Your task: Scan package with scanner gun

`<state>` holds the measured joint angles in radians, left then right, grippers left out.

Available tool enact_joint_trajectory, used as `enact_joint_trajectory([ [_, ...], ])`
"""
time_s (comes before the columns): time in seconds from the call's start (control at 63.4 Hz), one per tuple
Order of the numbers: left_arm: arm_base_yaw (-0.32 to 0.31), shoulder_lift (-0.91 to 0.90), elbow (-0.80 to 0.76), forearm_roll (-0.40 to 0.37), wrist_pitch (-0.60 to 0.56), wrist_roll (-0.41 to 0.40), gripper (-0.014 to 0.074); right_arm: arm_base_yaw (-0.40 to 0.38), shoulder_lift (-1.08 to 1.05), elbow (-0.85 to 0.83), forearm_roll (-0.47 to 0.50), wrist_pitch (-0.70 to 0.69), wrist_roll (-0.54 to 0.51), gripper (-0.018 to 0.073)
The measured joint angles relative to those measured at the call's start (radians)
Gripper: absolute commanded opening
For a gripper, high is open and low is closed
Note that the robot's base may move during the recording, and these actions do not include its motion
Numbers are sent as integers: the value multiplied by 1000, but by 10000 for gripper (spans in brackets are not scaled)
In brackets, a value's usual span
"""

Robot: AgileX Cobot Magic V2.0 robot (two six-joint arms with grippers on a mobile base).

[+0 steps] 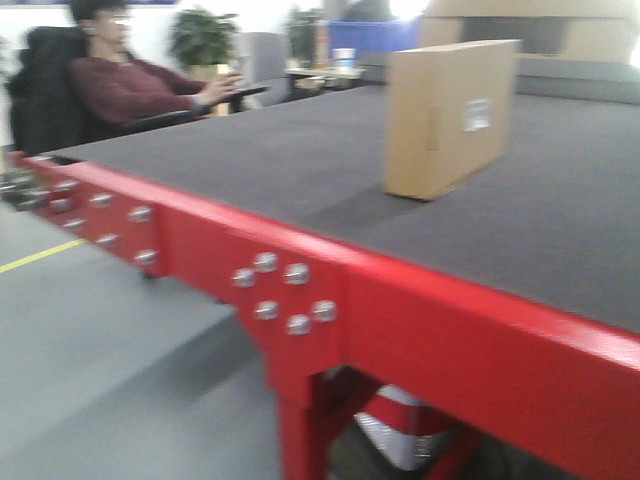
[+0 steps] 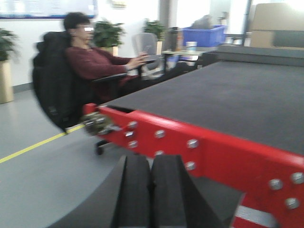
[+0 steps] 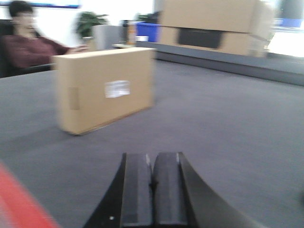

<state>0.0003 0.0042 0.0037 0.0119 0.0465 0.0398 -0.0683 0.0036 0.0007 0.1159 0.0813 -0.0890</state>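
Note:
A brown cardboard package (image 1: 450,115) with a small white label stands upright on the dark grey table top; it also shows in the right wrist view (image 3: 104,88). My right gripper (image 3: 152,161) is shut and empty over the table, well short of the package. My left gripper (image 2: 151,164) is shut and empty, off the table and above the level of the red table frame (image 2: 213,147). Only a bit of the scanner gun shows, at the right edge of the right wrist view.
The table has a red bolted frame (image 1: 300,290) along its near edge. A seated person (image 1: 130,85) is at the far left by the table corner. Large cardboard boxes (image 3: 209,21) and a blue bin (image 2: 202,35) stand at the back. A striped cone (image 1: 405,430) is under the table.

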Motion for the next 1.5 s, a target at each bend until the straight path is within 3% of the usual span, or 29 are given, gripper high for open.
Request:
enact_joint_trajectory([
  [1.498, 0, 0, 0, 0, 0, 0, -111, 0, 0, 0, 0, 0, 0, -154],
])
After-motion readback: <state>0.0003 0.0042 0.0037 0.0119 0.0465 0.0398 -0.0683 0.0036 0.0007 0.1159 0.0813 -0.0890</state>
